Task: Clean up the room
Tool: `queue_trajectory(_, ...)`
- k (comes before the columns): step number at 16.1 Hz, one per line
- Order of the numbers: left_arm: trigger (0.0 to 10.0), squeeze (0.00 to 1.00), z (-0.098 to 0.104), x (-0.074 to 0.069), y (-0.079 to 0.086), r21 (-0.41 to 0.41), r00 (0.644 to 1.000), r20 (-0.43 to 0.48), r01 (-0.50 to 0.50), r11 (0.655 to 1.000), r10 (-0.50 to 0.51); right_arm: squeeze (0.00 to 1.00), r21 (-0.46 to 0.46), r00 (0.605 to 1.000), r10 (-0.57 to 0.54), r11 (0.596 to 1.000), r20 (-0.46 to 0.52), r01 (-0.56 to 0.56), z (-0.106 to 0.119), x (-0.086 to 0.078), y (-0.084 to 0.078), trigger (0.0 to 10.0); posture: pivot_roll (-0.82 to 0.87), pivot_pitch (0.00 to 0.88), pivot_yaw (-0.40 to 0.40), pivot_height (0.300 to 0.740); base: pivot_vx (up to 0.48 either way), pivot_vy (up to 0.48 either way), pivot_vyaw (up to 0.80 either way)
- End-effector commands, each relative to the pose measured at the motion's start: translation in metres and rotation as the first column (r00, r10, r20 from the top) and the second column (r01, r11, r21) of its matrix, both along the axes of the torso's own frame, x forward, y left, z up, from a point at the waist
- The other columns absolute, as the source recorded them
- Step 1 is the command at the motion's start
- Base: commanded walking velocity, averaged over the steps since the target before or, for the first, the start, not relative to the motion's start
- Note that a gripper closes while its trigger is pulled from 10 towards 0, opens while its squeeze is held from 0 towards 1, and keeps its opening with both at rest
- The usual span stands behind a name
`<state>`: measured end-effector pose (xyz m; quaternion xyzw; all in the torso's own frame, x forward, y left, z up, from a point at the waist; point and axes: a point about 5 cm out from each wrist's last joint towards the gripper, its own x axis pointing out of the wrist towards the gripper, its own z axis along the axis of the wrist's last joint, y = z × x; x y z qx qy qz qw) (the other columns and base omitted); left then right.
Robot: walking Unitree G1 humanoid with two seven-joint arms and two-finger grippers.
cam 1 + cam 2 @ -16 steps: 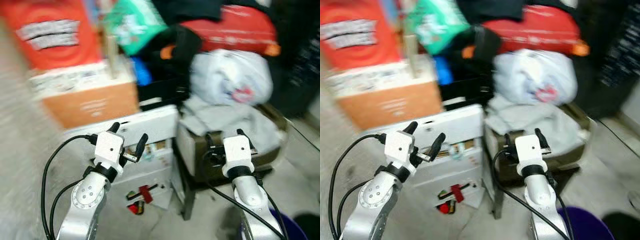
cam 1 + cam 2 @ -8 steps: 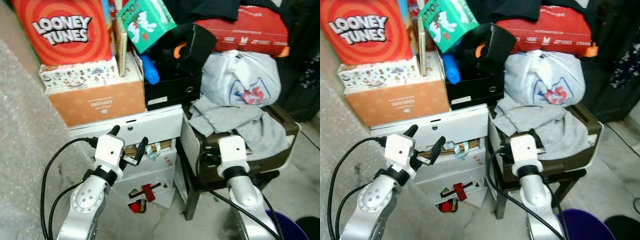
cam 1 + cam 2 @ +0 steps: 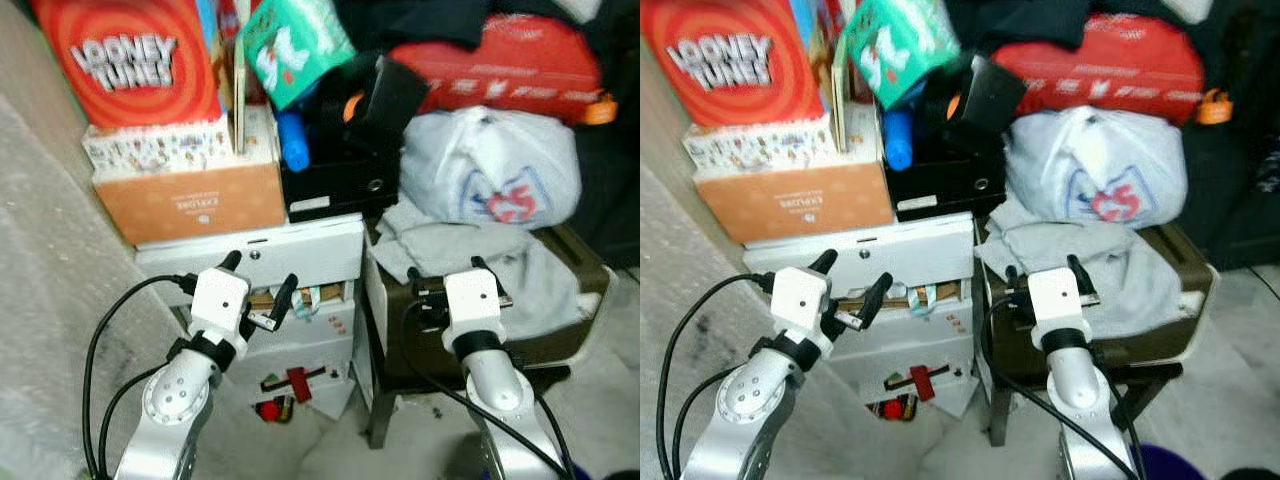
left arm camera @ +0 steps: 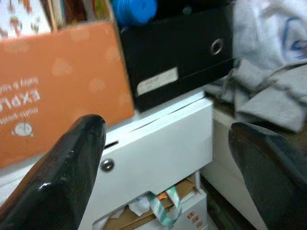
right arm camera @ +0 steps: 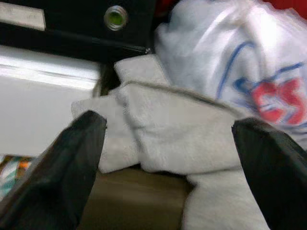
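We have two silver arms with white wrist blocks, long black fingers (image 3: 284,291) and black cables (image 3: 95,350) looping beside them.

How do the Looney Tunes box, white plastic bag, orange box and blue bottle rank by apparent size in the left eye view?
1. White plastic bag and Looney Tunes box: look alike, and the box is cut off by the frame.
2. Orange box.
3. Blue bottle, partly hidden.
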<state>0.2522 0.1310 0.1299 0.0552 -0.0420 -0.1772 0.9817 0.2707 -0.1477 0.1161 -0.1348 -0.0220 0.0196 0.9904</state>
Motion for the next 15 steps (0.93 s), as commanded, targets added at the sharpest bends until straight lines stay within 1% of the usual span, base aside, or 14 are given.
queue_trajectory(1,10.0,0.0,0.0007,0.0002,0.0006,0.001,1.0,-0.002,-0.004,1.0,0.004,0.0,-0.004,1.0,0.008,1.0,0.004,-0.008,0.0014,0.0001,0.0014,10.0,-0.07,0.034,0.024,0.74,0.0,0.0,0.0)
queue_trajectory(5,10.0,0.0,0.001,0.0006,0.0012,-0.005,1.0,0.003,-0.013,1.0,0.013,0.0,-0.005,1.0,0.005,1.0,0.005,-0.005,0.0014,0.0002,0.0015,10.0,-0.07,0.038,0.026,0.74,0.0,0.0,0.0)
queue_trajectory(6,10.0,0.0,0.0012,0.0006,0.0014,-0.005,1.0,0.003,-0.016,1.0,0.016,0.0,-0.006,1.0,0.005,1.0,0.006,-0.005,0.0014,0.0003,0.0015,10.0,-0.07,0.038,0.026,0.74,0.0,0.0,0.4)
queue_trajectory(8,10.0,0.0,0.0018,0.0016,0.0028,-0.004,0.999,0.01,-0.032,0.999,0.032,0.0,-0.009,1.0,0.006,1.0,0.006,-0.006,0.0013,0.0003,0.0018,10.0,-0.07,0.037,0.027,0.74,0.0,0.0,0.8)
queue_trajectory(11,10.0,0.0,0.0041,0.0008,0.0097,0.011,0.996,0.03,-0.086,0.996,0.086,0.0,-0.009,1.0,0.003,1.0,0.009,-0.003,0.0026,-0.0001,0.0006,10.0,-0.08,0.037,0.028,0.74,0.0,0.0,0.8)
queue_trajectory(13,10.0,0.0,0.0024,-0.004,0.01,0.012,0.996,0.024,-0.082,0.997,0.081,0.0,-0.009,1.0,0.0,1.0,0.007,0.0,0.0023,-0.001,-0.0003,10.0,-0.07,0.037,0.028,0.74,0.0,0.0,0.8)
queue_trajectory(15,10.0,0.0,0.0012,-0.0049,0.0062,0.008,0.997,0.019,-0.079,0.997,0.079,0.0,-0.009,1.0,0.0,1.0,0.005,0.0,0.0019,-0.0001,-0.0001,10.0,-0.08,0.035,0.025,0.74,0.0,0.0,0.7)
